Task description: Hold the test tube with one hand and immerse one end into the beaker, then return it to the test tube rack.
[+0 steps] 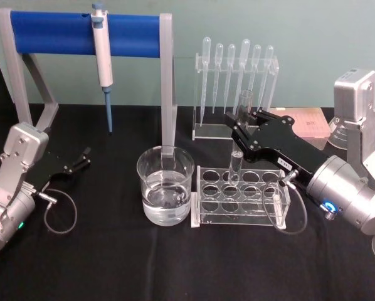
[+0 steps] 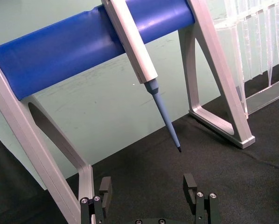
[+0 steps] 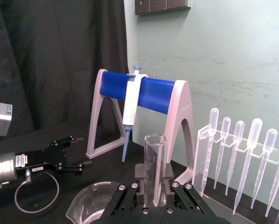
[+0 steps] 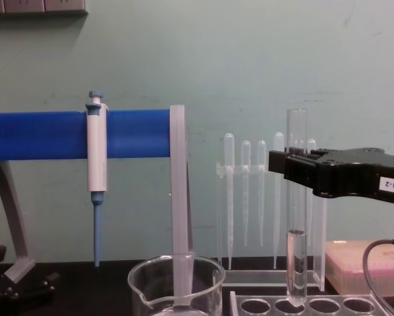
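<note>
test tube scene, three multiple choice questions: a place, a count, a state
1. Where is the test tube? A in the beaker; B lying flat; C upright at the rack.
2. How many pipettes in the clear stand? A six; B three; C nine.
3. The right gripper is: A open; B shut on the test tube; C holding a pipette.
Answers: C, its lower end is at the rack, beside the beaker; A, six bulbs show; B, it clamps the tube. The left gripper sits open, far left.
</note>
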